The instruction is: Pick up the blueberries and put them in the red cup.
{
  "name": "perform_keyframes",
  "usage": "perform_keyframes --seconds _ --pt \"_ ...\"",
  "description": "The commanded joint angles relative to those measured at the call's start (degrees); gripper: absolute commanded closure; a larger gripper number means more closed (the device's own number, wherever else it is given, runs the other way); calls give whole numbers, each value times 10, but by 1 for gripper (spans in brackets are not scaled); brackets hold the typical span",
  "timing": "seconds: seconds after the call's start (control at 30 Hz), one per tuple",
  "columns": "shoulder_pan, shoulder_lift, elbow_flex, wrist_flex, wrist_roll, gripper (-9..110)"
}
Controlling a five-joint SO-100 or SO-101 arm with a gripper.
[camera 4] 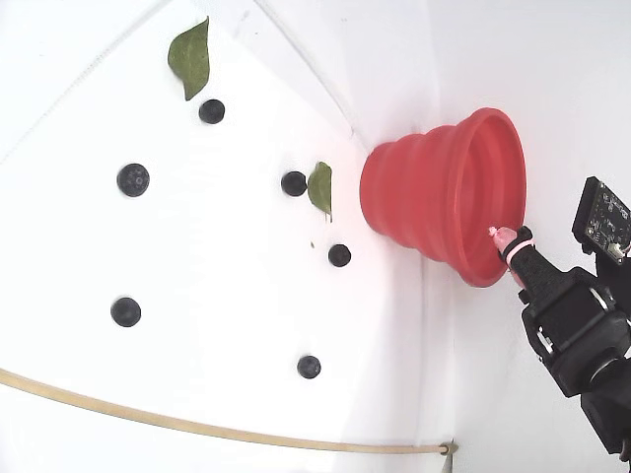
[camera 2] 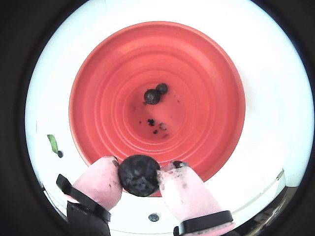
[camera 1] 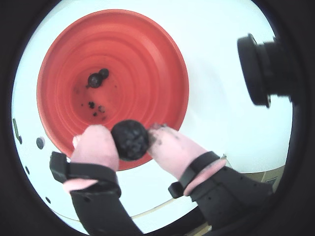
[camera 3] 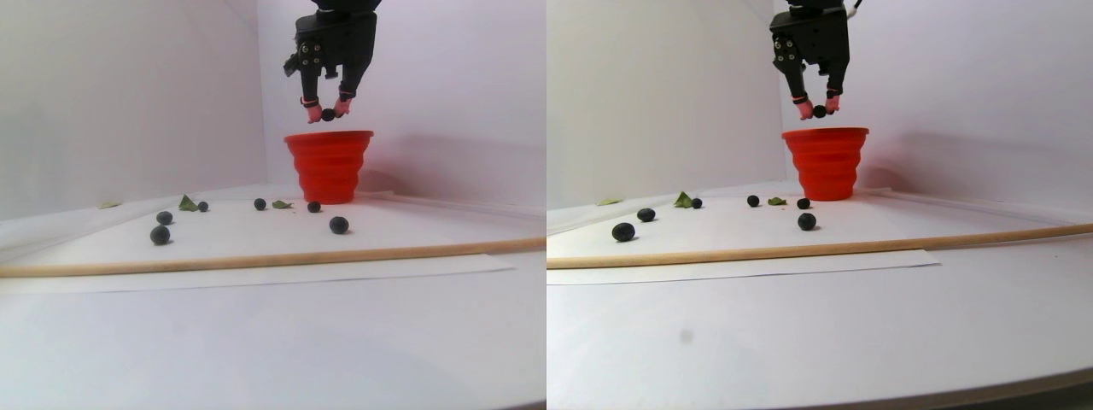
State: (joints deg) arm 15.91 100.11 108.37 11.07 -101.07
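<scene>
- Wrist views: one berry (camera 2: 140, 175) is pinched between nearly closed jaws, above the red cup (camera 2: 216, 64) rim's near edge.
- Berry is best carried farther inward before release.

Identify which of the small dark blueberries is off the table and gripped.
The small dark blueberry pinched between the gripper's pink fingertips above the red ribbed cup; two lie inside the cup, the others on the table.

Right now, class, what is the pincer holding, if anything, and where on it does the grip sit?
The pincer holds one blueberry, squeezed on opposite sides between its pink fingertips, above the red cup.
</scene>
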Motion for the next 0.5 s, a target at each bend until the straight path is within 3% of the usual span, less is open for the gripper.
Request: perform_keyframes --seconds 0.0,0.47 --pt "11 12 -70 -17 -5 85" --pt "18 49 -39 -39 -22 83"
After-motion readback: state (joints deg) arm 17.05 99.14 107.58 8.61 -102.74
